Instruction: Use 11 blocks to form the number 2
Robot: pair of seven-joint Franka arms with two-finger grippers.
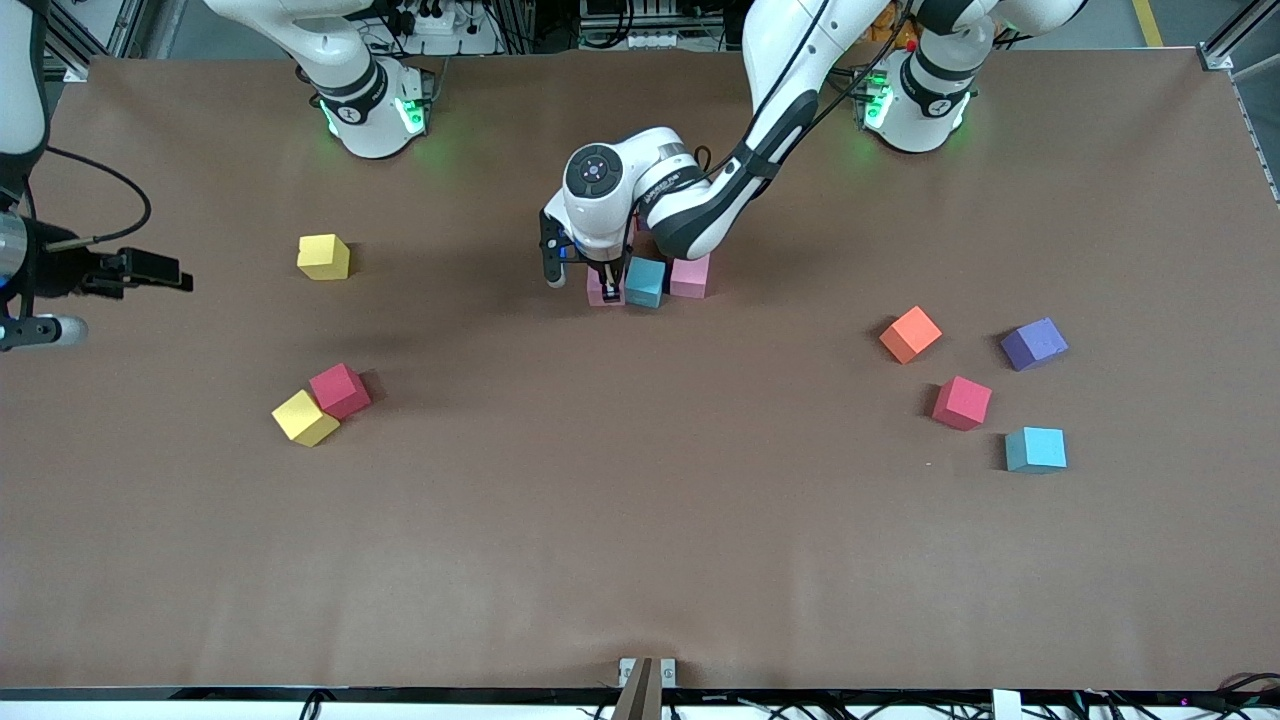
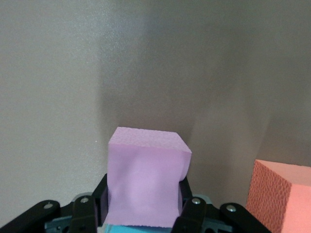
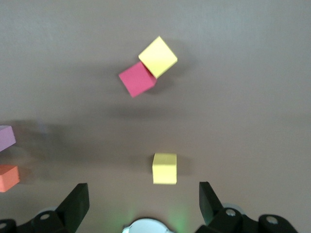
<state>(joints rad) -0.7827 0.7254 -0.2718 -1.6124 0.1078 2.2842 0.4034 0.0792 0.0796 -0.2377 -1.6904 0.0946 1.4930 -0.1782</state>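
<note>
My left gripper (image 1: 606, 283) is low at the table's middle, shut on a pink block (image 1: 605, 292). That block stands at the end of a short row with a light blue block (image 1: 645, 281) and another pink block (image 1: 690, 276). In the left wrist view the pink block (image 2: 146, 170) fills the left gripper (image 2: 143, 196), and an orange block (image 2: 282, 196) stands beside it. My right gripper (image 1: 165, 272) is moving high over the right arm's end of the table. In the right wrist view the right gripper (image 3: 141, 194) is open and holds nothing. No finished number 2 shows.
Toward the right arm's end lie a yellow block (image 1: 323, 256), a red block (image 1: 340, 390) and a second yellow block (image 1: 304, 417) touching it. Toward the left arm's end lie orange (image 1: 910, 334), purple (image 1: 1034, 344), red (image 1: 962, 403) and light blue (image 1: 1035, 449) blocks.
</note>
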